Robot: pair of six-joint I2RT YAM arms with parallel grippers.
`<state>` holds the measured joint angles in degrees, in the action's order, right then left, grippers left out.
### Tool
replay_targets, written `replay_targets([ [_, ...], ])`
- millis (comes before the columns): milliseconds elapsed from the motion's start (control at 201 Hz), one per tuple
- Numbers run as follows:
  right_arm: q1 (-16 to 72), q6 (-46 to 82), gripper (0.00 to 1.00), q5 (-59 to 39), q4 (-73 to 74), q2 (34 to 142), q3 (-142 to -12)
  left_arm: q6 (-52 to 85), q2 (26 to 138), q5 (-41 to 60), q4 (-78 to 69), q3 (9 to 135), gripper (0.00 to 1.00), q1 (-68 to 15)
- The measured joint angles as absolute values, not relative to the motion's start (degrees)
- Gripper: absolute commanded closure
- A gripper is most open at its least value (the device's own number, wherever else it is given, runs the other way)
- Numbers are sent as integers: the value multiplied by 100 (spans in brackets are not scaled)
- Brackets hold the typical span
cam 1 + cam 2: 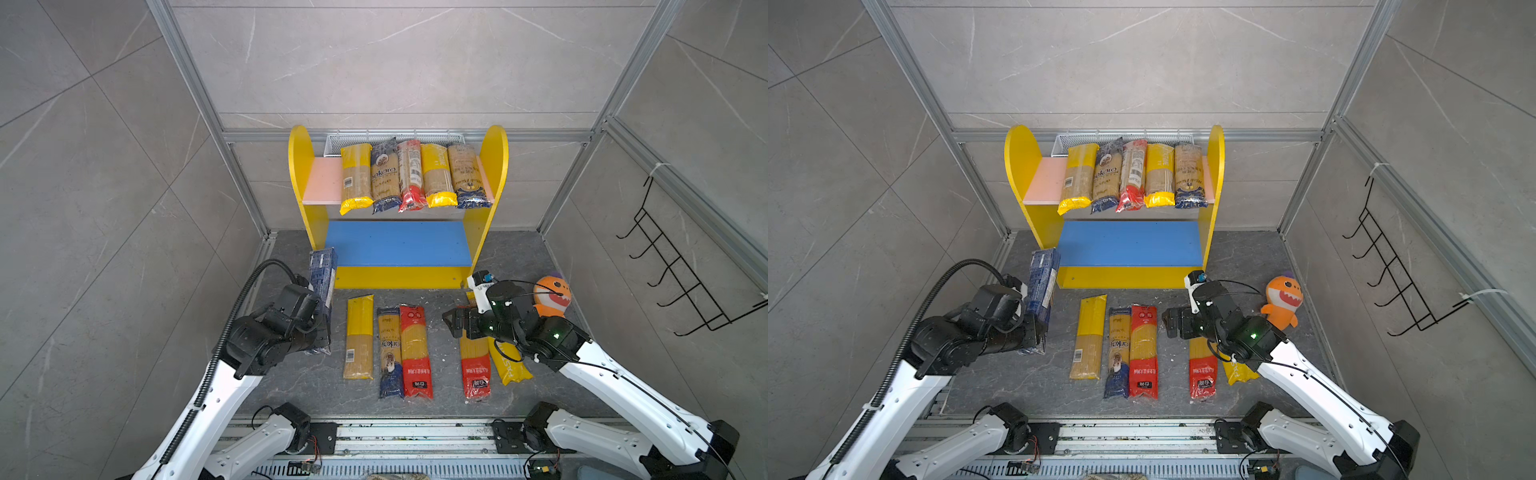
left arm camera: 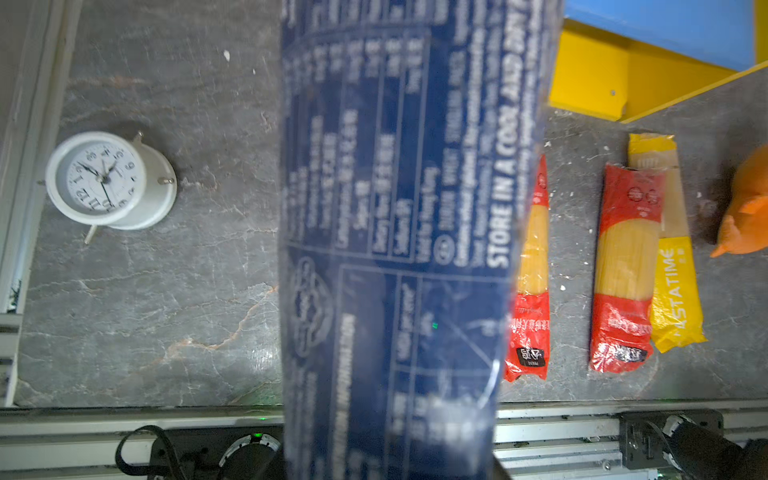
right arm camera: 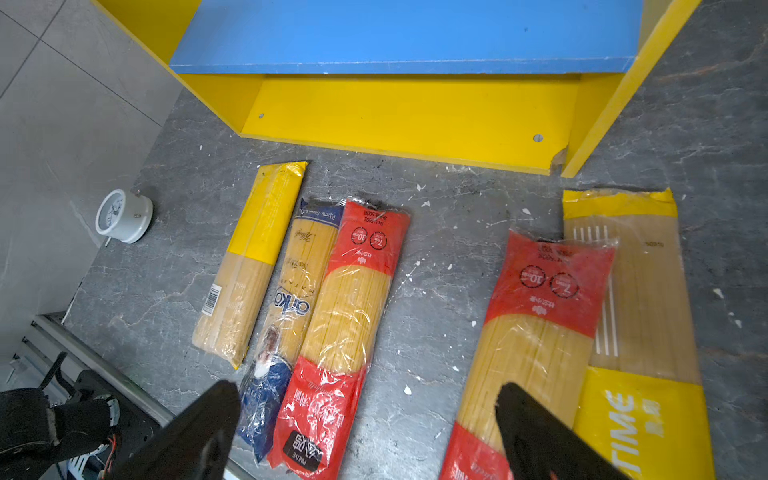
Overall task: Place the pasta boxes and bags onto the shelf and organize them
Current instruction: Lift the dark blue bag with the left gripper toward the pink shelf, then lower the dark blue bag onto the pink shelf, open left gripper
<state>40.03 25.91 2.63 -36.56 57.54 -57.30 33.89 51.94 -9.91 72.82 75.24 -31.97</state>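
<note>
In front of shelf's left side, left gripper [image 1: 321, 332] pinching raised blue box [image 1: 323, 270]; right gripper [image 1: 453, 322] spread, hovering.

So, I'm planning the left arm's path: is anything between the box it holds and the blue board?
Nothing lies on the blue board. The box is just in front of the shelf's left yellow side, which doesn't block a sideways move; the front looks open.

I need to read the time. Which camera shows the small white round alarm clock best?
The left wrist view: the small white round alarm clock has its dial turned to the camera, hands and numerals readable. The right wrist view shows the clock far smaller, mostly its side, dial unreadable. Neither top view shows it.
</note>
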Motion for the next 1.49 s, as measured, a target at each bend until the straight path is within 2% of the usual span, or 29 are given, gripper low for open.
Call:
replay_targets([
  [518,4003,2589,0,250,-3671,5802,-6027,2646,5857,-978,8055,10051,100,-3201],
  [802,4003,2587,0,257,-3789,5795,-6143,2154,7238,-1090,8171,11716,100,-3201],
  [1086,4003,2550,0,325,-3896,5795,-6427,1424,8882,-1616,8097,13649,100,-3216],
  [1494,4003,2366,0,342,-3894,6047,-6910,217,9507,-2475,7076,14191,100,-3194],
])
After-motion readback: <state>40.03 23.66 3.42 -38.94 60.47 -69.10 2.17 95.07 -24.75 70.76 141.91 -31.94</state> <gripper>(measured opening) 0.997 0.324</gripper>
